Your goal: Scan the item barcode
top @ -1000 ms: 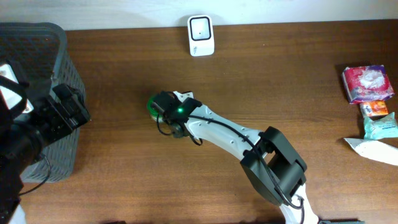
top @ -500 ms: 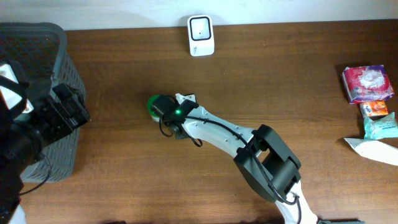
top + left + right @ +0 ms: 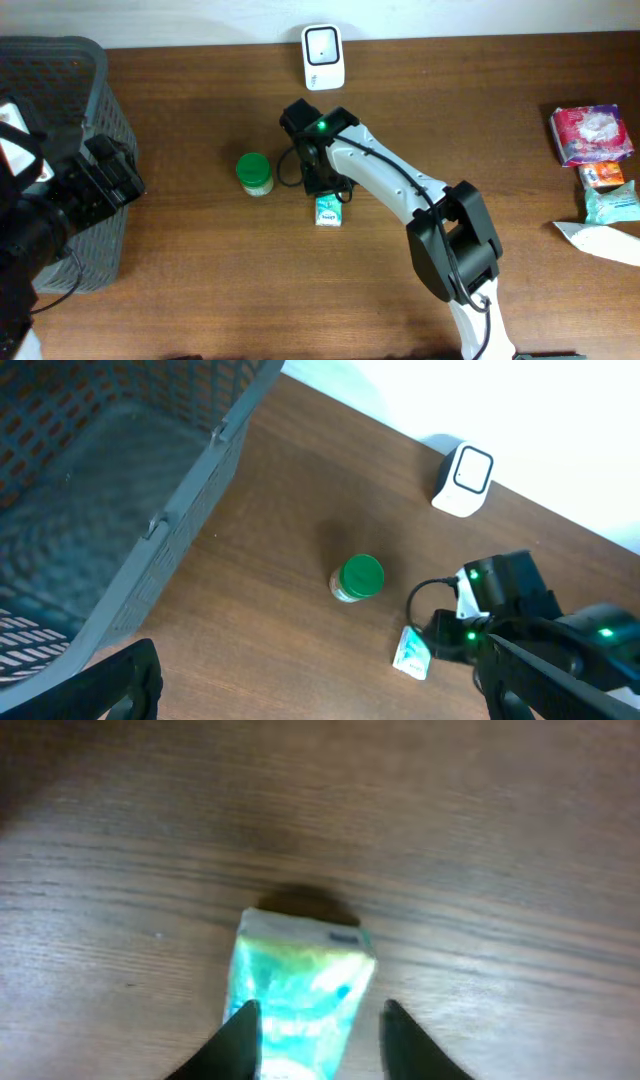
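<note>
The small green and white packet [image 3: 328, 210] lies flat on the brown tabletop [image 3: 500, 100], a little below the middle of the overhead picture, with one short end towards the right arm. The right gripper [image 3: 320, 1012] hangs just over it, pointing down. In the right wrist view its 2 dark fingertips [image 3: 245, 1025] stand on both sides of the packet's lower part, half open: the one on the left of the picture is at the packet's edge, and the other shows a thin strip of wood between itself and the packet. I cannot tell if either one really touches. The white scanner [image 3: 323, 57] stands at the upper middle of the overhead picture, close to the far edge of the tabletop and well apart from the packet. A jar with a green lid [image 3: 254, 172] stands upright near the packet, to its upper left. The left gripper [image 3: 320, 665] is spread wide and holds nothing; it is at the left side beside the grey basket [image 3: 60, 60]. At the right edge of the overhead picture lie 4 snack packs [image 3: 592, 135] close together.
</note>
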